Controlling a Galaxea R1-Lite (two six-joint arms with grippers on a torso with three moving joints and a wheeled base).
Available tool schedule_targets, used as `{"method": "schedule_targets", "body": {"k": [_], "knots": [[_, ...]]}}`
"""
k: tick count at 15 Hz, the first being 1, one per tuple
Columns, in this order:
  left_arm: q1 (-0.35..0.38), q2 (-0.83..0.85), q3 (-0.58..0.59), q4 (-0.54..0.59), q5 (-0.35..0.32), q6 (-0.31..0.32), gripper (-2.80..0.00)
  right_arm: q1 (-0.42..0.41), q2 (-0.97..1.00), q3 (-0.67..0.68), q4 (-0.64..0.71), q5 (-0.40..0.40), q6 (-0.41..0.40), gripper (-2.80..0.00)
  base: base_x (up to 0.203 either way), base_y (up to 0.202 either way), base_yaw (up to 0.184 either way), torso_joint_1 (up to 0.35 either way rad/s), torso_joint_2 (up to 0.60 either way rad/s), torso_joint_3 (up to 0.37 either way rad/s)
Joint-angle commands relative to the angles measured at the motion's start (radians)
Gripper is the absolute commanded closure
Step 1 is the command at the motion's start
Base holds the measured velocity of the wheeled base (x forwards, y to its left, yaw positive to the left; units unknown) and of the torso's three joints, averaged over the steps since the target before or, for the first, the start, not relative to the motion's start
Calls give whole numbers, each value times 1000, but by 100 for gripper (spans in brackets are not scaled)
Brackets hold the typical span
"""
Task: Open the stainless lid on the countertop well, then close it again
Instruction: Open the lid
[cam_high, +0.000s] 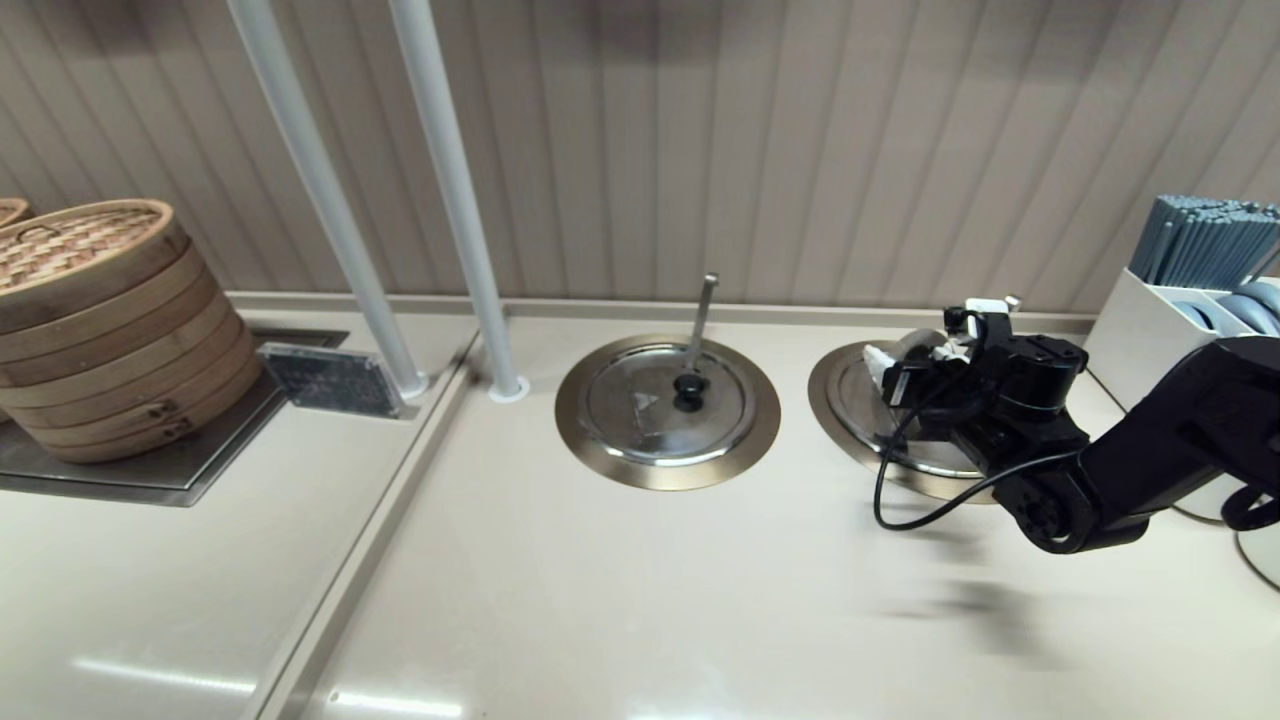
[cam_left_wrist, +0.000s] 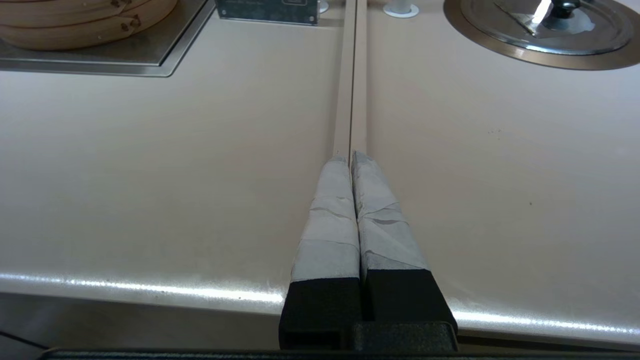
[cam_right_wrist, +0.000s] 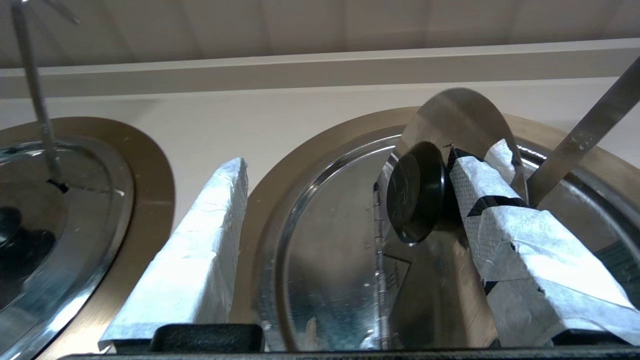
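Shiny steel lid (cam_right_wrist: 325, 250), brass-toned ring (cam_right_wrist: 265, 200), seemingly taped tool fingers (cam_right_wrist: 200, 250).

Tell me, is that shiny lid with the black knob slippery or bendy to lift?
Probably stiff: the stainless lid looks like hard steel, and its raised flap keeps its shape. Likely slippery, being mirror-shiny, so the black knob gives the right claw a better catch. It may swing rather than lift off; a hinge line seems to cross it.
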Motion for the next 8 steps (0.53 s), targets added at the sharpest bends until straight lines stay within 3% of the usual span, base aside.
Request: {"method": "schedule_targets", "body": {"k": [1, 8], "knots": [[0, 0, 0, 1, 0, 0, 0, 18, -10, 19, -4, -3, 0, -280, 0, 0, 0, 0, 0, 0], [0, 0, 0, 1, 0, 0, 0, 56, -50, 61, -26, -5, 0, -280, 0, 0, 0, 0, 0, 0]]}}
